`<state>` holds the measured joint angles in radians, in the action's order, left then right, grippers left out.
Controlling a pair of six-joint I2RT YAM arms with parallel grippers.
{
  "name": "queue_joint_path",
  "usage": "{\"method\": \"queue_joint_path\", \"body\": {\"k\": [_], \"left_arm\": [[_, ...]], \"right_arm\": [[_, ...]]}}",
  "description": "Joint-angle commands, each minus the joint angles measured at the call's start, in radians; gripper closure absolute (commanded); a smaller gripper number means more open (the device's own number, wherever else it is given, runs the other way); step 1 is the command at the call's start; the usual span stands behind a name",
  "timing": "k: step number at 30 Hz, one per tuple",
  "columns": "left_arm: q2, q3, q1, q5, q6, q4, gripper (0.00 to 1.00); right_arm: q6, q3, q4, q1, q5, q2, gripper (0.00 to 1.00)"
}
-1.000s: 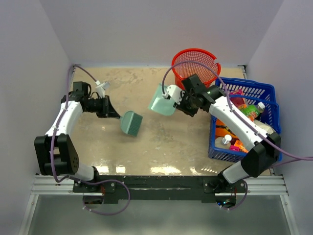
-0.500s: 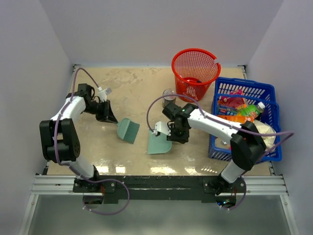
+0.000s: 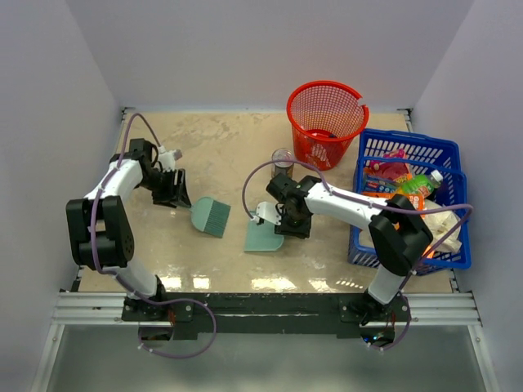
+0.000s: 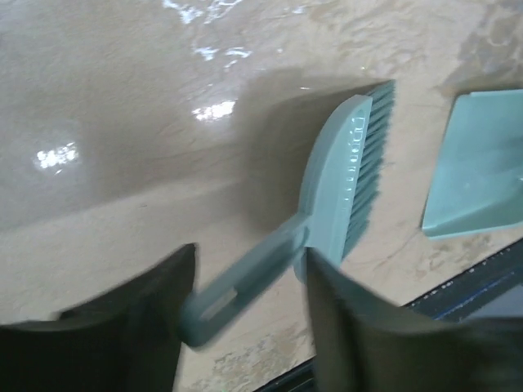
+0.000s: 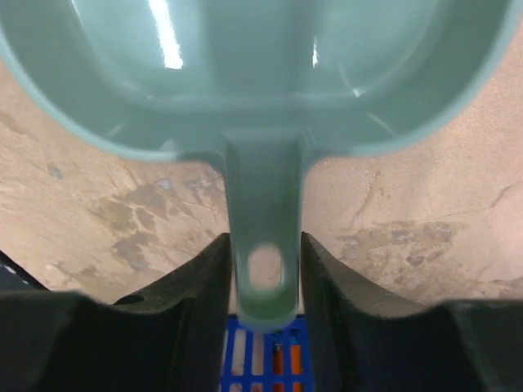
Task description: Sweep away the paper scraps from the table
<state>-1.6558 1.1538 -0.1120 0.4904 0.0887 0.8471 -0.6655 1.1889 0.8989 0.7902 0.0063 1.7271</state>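
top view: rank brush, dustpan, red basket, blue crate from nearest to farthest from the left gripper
From the left gripper:
1. brush, just right of it
2. dustpan, centre front
3. red basket, back right
4. blue crate, far right

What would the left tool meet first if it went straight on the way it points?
Most likely the handle of the green brush, which is still above the table between the open fingers.

One brush (image 3: 211, 217), one dustpan (image 3: 263, 238), one red basket (image 3: 304, 110), one blue crate (image 3: 406, 145).
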Motion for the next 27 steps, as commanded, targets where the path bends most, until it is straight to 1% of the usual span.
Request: {"method": "queue_joint_path", "body": {"k": [1,2,3,4,8,9,10,12,13,15,19,20,22,23,24,27], "left_arm": [[0.007,0.024,-0.011,-0.122,0.022,-0.006,0.33],[0.013,0.023,-0.009,-0.127,0.026,-0.005,0.32],[0.013,0.021,-0.011,-0.13,0.029,-0.005,0.31],[0.016,0.02,-0.011,-0.137,0.028,-0.008,0.3],[0.027,0.012,-0.011,-0.16,0.029,-0.026,0.2],[0.028,0.02,-0.009,-0.174,0.032,-0.032,0.04],[0.036,0.024,-0.009,-0.218,0.036,-0.037,0.0],[0.07,0.032,-0.011,-0.265,0.039,-0.078,0.0],[0.085,0.034,-0.009,-0.292,0.048,-0.094,0.0],[0.12,0.046,-0.009,-0.303,0.051,-0.135,0.0],[0.159,0.106,-0.011,-0.279,0.042,-0.172,0.0],[0.165,0.128,-0.011,-0.276,0.039,-0.192,0.0],[0.185,0.148,-0.011,-0.282,0.03,-0.215,0.0],[0.189,0.165,-0.009,-0.291,0.026,-0.239,0.0],[0.194,0.175,-0.009,-0.299,0.025,-0.252,0.0],[0.189,0.242,-0.011,-0.314,0.02,-0.256,0.0]], "right_arm": [[0.052,0.018,-0.037,0.003,0.034,-0.03,0.54],[0.059,0.021,-0.04,0.003,0.034,-0.05,0.49],[0.064,0.023,-0.041,0.003,0.034,-0.061,0.22],[0.073,0.024,-0.046,0.003,0.031,-0.075,0.02],[0.087,0.037,-0.054,0.003,0.009,-0.15,0.02],[0.104,0.046,-0.055,0.003,0.009,-0.179,0.02],[0.107,0.073,-0.046,0.001,-0.002,-0.191,0.02],[0.141,0.109,-0.038,0.001,-0.003,-0.222,0.01],[0.15,0.144,-0.038,0.001,-0.032,-0.247,0.01],[0.199,0.194,-0.049,0.001,-0.037,-0.268,0.01],[0.342,0.299,-0.106,0.001,0.09,-0.261,0.01],[0.366,0.31,-0.135,0.001,0.18,-0.258,0.01],[0.389,0.34,-0.196,0.001,0.265,-0.25,0.01],[0.389,0.345,-0.216,0.001,0.331,-0.241,0.01],[0.38,0.366,-0.233,0.0,0.354,-0.235,0.01],[0.371,0.426,-0.238,-0.02,0.337,-0.227,0.01]]}}
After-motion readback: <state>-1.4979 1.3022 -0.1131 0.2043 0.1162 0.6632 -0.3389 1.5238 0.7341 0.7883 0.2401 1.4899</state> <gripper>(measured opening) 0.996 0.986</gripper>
